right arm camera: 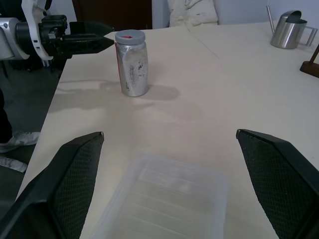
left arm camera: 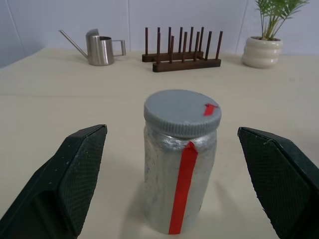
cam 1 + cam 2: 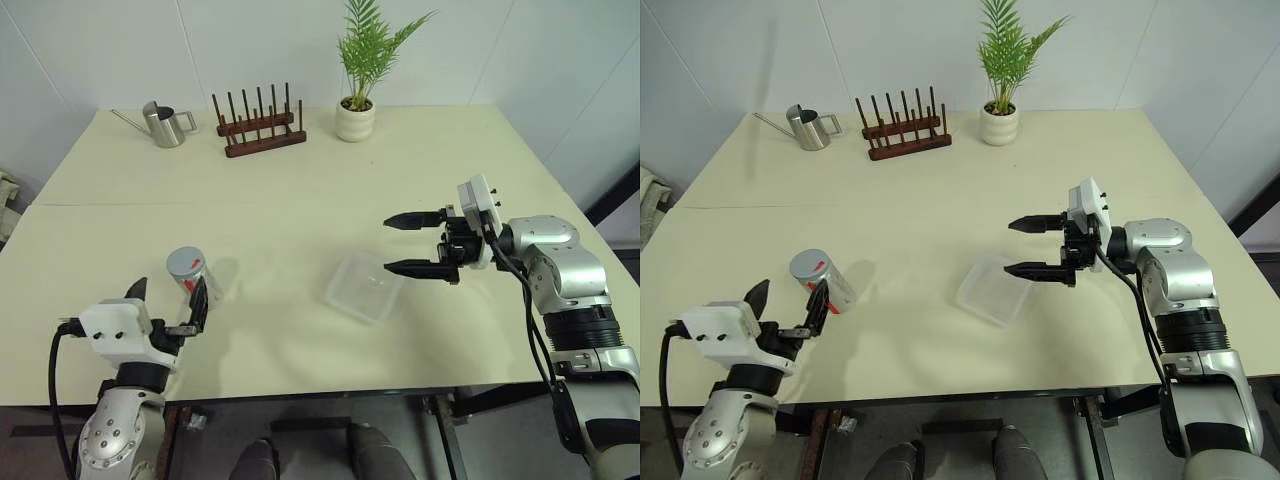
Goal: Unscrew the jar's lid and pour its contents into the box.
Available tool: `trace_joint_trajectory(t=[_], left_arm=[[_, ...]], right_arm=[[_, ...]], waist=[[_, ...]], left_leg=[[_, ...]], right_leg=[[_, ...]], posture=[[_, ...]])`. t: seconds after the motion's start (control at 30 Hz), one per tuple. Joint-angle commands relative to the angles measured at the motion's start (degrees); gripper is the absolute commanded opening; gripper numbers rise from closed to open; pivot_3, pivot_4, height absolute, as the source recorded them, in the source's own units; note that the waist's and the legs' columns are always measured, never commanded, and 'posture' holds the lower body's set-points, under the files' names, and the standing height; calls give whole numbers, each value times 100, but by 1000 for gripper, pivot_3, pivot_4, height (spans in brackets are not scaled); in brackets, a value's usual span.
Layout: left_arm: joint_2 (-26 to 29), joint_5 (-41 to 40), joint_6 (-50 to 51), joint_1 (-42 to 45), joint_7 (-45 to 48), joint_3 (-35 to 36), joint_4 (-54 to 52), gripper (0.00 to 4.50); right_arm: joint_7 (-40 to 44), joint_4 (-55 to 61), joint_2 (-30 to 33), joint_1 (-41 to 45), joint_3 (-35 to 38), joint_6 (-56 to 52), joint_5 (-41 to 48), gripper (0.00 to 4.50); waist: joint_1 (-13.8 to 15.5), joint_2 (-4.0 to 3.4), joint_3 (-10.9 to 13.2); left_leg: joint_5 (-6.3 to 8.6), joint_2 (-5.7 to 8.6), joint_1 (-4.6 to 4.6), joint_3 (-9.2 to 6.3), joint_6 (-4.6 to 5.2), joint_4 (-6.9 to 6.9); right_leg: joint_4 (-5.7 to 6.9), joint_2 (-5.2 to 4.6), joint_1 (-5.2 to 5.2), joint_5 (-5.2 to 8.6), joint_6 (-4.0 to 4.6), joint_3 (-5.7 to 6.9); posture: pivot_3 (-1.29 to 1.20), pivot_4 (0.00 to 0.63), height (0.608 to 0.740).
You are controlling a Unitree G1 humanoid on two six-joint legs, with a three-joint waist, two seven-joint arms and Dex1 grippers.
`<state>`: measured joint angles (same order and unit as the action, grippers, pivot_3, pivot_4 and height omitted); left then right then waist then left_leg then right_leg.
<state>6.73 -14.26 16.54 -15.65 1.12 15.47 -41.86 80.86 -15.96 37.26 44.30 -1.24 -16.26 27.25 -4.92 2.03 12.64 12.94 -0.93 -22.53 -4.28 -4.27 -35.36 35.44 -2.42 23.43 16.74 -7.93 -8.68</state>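
Observation:
The jar (image 3: 191, 278) stands upright on the table at the near left, silvery-clear with a red strip down its side (image 2: 182, 185). The grey lid (image 2: 182, 112) with a red mark sits on top of it. Its contents are hidden inside. My left gripper (image 3: 168, 294) is open and level just short of the jar, which stands ahead between the spread fingers without touching them. The box (image 3: 365, 290), a shallow translucent container, lies empty at the table's middle. My right gripper (image 3: 388, 244) hangs open above the box's right side, pointing left toward the jar.
At the table's far side stand a steel watering can (image 3: 166, 125), a wooden peg rack (image 3: 260, 130) and a potted plant (image 3: 357, 112). The table's front edge (image 3: 300, 392) runs nearer me than the jar and box.

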Motion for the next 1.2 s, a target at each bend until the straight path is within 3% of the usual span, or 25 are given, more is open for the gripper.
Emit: trace_joint_trajectory(t=[0.03,0.37,1.03,1.2], left_arm=[[-22,146,-313,-71,57,-39,91,4489],[-45,392,-639,438,-13,-183,1050,4489],[62,704,-840,1227,50,-375,1694,4489],[22,867,-875,1277,-12,-422,1852,3241]], right_arm=[[-31,225,19,-22,214,-8,123,4500],[-168,245,-40,-5,191,-16,100,4500],[-353,463,1,-118,222,-177,106,4500],[-392,469,13,-104,231,-185,105,4500]], waist=[[-1,0,0],[-4,3,0],[3,3,0],[1,3,0]], left_leg=[[1,0,2,5,2,0],[6,1,3,16,9,0],[12,0,3,19,15,1],[12,1,3,19,16,1]], right_leg=[[-1,0,0,0,0,-4],[-9,0,0,-2,-5,-16],[-12,0,0,-13,-27,-18],[-14,0,-1,-16,-34,-18]], posture=[[0,150,740],[0,150,740],[0,150,740],[0,150,740]])
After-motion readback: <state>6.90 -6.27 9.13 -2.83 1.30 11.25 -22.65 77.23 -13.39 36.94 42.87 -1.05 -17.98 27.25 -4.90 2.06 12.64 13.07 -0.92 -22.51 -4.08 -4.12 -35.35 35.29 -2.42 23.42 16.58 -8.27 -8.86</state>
